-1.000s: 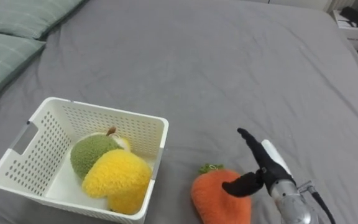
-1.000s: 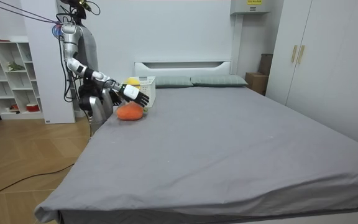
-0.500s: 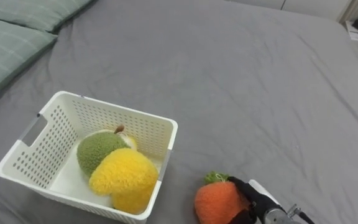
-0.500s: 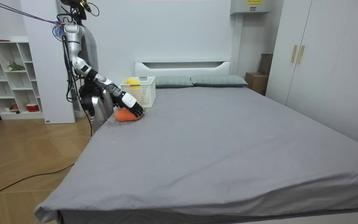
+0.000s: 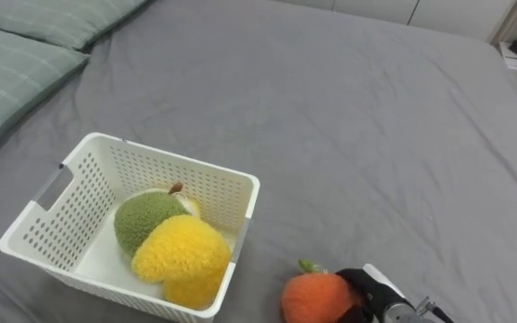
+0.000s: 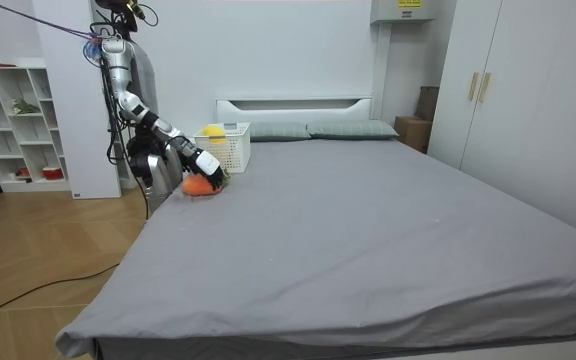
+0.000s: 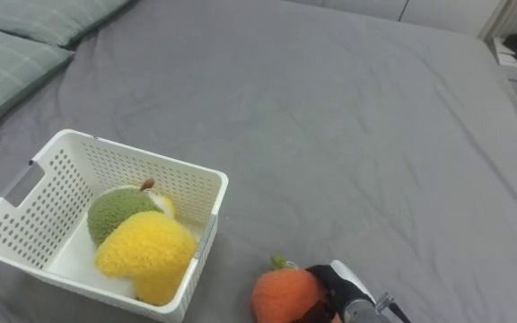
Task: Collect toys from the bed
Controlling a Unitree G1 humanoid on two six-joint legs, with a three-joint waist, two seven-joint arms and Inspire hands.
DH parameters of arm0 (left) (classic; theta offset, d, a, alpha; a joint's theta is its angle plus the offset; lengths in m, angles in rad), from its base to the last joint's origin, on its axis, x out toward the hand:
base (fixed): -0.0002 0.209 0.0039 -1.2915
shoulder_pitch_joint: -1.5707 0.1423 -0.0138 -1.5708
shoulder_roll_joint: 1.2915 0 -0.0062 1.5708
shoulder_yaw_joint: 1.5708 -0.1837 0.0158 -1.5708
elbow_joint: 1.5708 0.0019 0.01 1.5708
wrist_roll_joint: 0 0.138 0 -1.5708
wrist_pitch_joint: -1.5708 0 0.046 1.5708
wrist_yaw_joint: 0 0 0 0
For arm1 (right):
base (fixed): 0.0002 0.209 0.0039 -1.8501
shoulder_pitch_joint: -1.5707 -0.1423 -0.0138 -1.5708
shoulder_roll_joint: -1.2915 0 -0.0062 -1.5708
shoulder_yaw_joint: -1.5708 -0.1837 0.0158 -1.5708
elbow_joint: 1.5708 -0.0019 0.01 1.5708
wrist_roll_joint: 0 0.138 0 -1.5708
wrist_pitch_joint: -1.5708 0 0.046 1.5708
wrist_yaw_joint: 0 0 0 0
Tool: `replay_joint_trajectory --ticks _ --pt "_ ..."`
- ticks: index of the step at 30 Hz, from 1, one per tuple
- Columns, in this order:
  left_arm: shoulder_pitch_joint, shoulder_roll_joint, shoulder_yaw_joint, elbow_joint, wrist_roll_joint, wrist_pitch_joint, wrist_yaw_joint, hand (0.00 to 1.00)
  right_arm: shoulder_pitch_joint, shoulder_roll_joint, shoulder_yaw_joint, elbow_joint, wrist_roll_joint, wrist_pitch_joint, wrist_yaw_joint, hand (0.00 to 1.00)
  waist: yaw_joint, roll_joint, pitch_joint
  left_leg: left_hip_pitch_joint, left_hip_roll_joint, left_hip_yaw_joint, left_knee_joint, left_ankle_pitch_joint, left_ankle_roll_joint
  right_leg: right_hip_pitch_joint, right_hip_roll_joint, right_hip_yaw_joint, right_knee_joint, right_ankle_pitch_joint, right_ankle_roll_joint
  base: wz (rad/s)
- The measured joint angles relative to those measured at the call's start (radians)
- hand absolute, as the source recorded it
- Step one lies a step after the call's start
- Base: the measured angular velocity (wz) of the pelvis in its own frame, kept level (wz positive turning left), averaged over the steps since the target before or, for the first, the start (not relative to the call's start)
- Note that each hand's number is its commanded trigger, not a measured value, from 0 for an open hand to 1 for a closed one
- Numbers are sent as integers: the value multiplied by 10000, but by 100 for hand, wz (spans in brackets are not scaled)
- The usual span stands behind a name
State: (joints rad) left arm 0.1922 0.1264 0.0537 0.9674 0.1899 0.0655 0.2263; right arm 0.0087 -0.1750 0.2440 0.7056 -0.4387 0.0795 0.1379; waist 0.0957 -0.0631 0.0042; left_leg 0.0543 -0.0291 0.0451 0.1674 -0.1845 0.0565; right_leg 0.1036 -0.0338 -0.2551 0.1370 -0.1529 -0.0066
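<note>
Grasp step: your right hand (image 5: 373,289) curls round orange plush toy (image 5: 317,298) at bed's (image 5: 348,135) near edge, near white basket (image 5: 187,179) holding green plush (image 5: 142,222) and yellow plush (image 5: 182,256). Next: lift clear, carry over rim, release.

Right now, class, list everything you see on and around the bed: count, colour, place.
bed: one, grey, under everything.
pillows: two, pale green, head of bed, upper left.
basket: one, white, on the bed, left.
green toy: one, green, in the basket.
yellow toy: one, yellow, in the basket, against the green toy.
orange toy: one, orange, on the bed right of the basket.
wardrobe: one, white, room view's right.
right hand: one, dark fingers curled round the orange toy.
</note>
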Motion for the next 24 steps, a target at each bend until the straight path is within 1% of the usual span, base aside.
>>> replay_joint_trajectory --ticks 7,12,16,17,18,21,24 --pt "-10 -7 36 191 21 -54 21 0 311 79 121 -14 -20 12 291 100 362 -36 17 3 -1 -3 -43 -1 2 4 -1 9 1 2 2 0" --pt "-9 -9 43 248 12 -24 6 0 298 81 95 -99 -15 11 336 100 400 -77 -3 -77 -21 -85 12 -1 4 -11 -27 -107 0 4 6 5" --pt "-25 -19 72 250 12 -25 7 0 281 80 69 -129 -4 -20 327 100 444 -41 4 -59 -19 -62 18 1 5 -8 -32 -98 20 7 8 0" --pt "-37 -25 117 250 17 -25 8 0 280 79 56 -164 -13 -16 324 100 446 -36 5 -59 -19 -62 18 1 5 -10 -33 -99 22 7 8 0" --pt "-43 -40 265 248 17 -31 8 0 282 67 25 -338 -43 15 325 100 442 -60 -9 -59 -18 -65 17 1 6 -12 -37 -104 31 7 8 0" --pt "-49 -67 626 241 16 -32 16 0 280 67 -333 -941 -67 37 273 100 436 -53 -4 -36 -18 -48 12 1 6 -14 -40 -75 40 7 9 0" --pt "-55 -64 748 245 17 -31 52 0 273 43 -556 -1504 -53 44 232 100 421 -103 2 -11 -16 -34 3 1 6 -6 -91 -80 39 6 9 0"
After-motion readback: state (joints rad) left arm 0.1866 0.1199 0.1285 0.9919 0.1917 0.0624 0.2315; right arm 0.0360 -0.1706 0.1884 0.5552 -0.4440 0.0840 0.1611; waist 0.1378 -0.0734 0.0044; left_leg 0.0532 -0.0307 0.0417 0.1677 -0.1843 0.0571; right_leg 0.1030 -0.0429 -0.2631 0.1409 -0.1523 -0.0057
